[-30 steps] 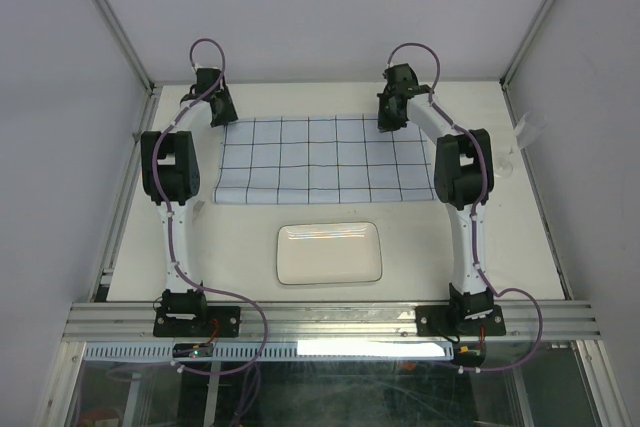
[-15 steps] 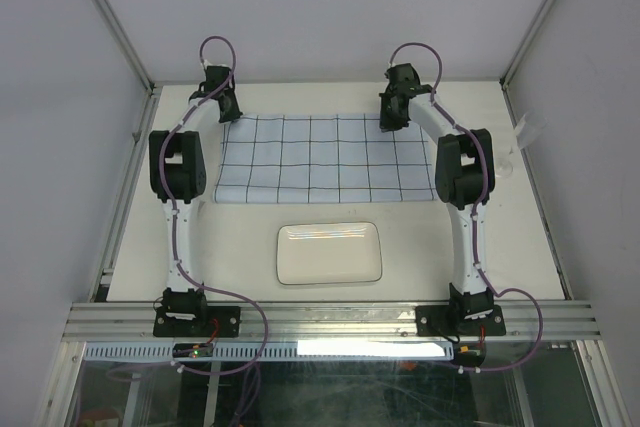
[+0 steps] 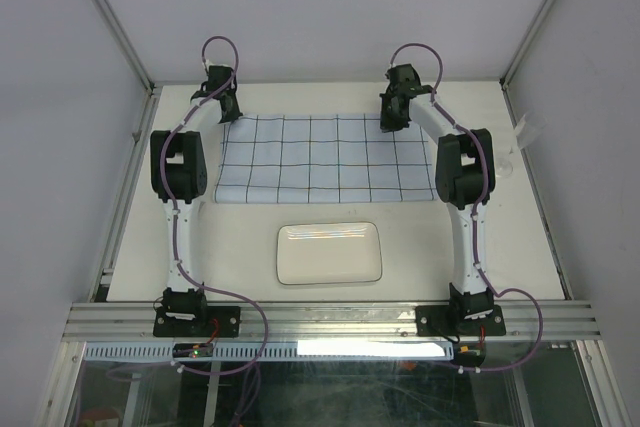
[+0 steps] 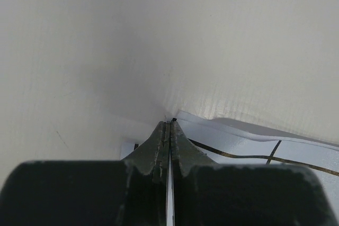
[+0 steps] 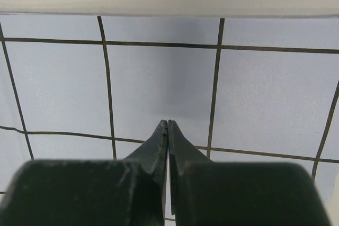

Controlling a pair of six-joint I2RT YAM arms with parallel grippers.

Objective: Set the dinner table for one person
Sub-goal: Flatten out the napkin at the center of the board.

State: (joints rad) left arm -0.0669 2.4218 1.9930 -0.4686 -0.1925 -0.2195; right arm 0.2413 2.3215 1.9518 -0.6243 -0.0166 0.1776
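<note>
Dinner table [image 3: 240, 247], one cloth [image 3: 330, 159], one plate [image 3: 328, 253], left claw [image 4: 170, 123] clamping cloth, right claw [image 5: 168, 123] closed

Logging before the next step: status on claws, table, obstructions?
Left claw shut on pale-blue grid-lined cloth corner; right claw shut over it, grip unclear. Cream-white matte dinner table: cloth spread, white rectangular plate nearer. Nothing blocking.

Left gripper [image 4: 170, 124] closes on the cloth [image 3: 330, 157]
The left gripper shifts a little to the right at the far left of the scene, and its jaws come together, pinching the cloth's far left corner between them.
</note>
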